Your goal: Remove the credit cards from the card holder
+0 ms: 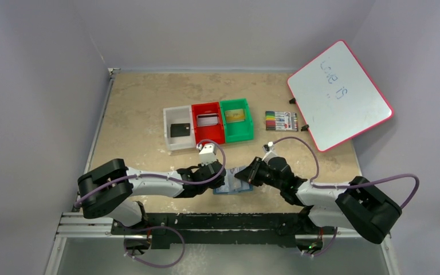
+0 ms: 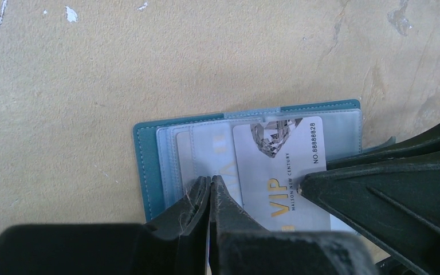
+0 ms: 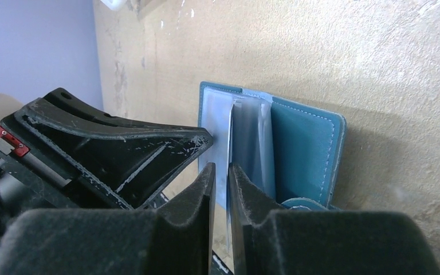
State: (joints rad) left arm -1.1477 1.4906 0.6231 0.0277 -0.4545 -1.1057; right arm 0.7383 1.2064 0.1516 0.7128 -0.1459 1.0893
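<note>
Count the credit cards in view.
5: a black one in the white bin, a silver one in the red bin, a gold one in the green bin, two white VIP cards in the wallet. Its pockets may hide more.

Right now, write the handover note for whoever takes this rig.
Left gripper: shut, tips down on the open card holder.
Right gripper: narrowly open, with the edge of the VIP card between its jaws.
Done: black card in white bin, silver card in red bin, gold card in green bin.
Left: draw the VIP card out of the holder; a paler card seems to sit in the next pocket.
</note>
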